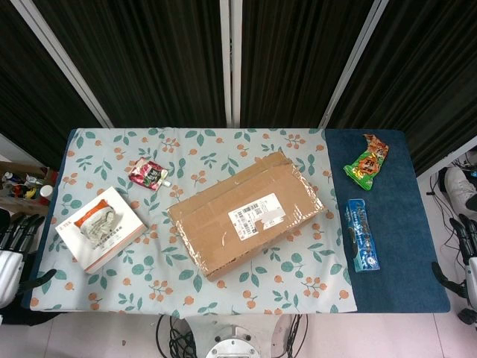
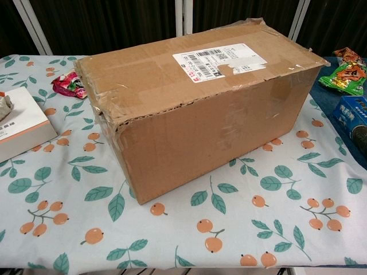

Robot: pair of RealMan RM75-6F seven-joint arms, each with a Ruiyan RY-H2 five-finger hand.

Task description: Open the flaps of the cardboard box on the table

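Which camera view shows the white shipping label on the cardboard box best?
The chest view: the shipping label on the cardboard box appears large there, with its barcode and the tape over it distinguishable. In the head view the label is fully visible from above but small, so its print is hard to make out.

Looks like a lab or test cell, not a home. Black ribbed panels [image 1: 149, 60] with white frame bars [image 1: 231, 60] wall off the space behind the bench [image 1: 395, 276]. Loose cables [image 1: 447, 216] on the tiled floor right of the bench, more cables [image 1: 175, 339] under its near edge. Bench has a leaf-print cloth [image 1: 298, 276] laid over it.
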